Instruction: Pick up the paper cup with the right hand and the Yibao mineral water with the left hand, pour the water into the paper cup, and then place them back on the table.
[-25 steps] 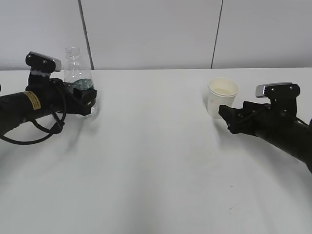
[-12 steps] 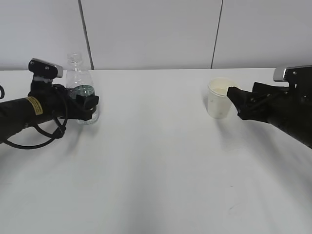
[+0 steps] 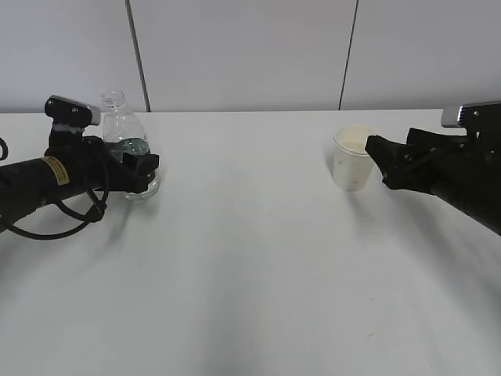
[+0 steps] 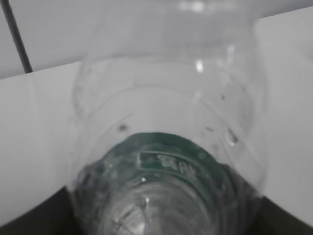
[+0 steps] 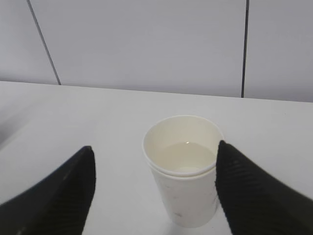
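1. Standing near the far left edge of the table (image 3: 250,258), the Yibao mineral water (image 3: 125,145) is upright, its open neck above the left hand (image 3: 145,168).
2. That pincer is clamped around the bottle's lower body at the green label; the left wrist view shows the bottle (image 4: 171,147) filling the frame between the fingers.
3. Toward the far right edge, the paper cup (image 3: 354,158) stands on the tabletop with liquid inside.
4. The right hand (image 5: 154,188) is spread apart, its fingers (image 5: 58,196) to the right of the cup (image 5: 183,169) without touching.
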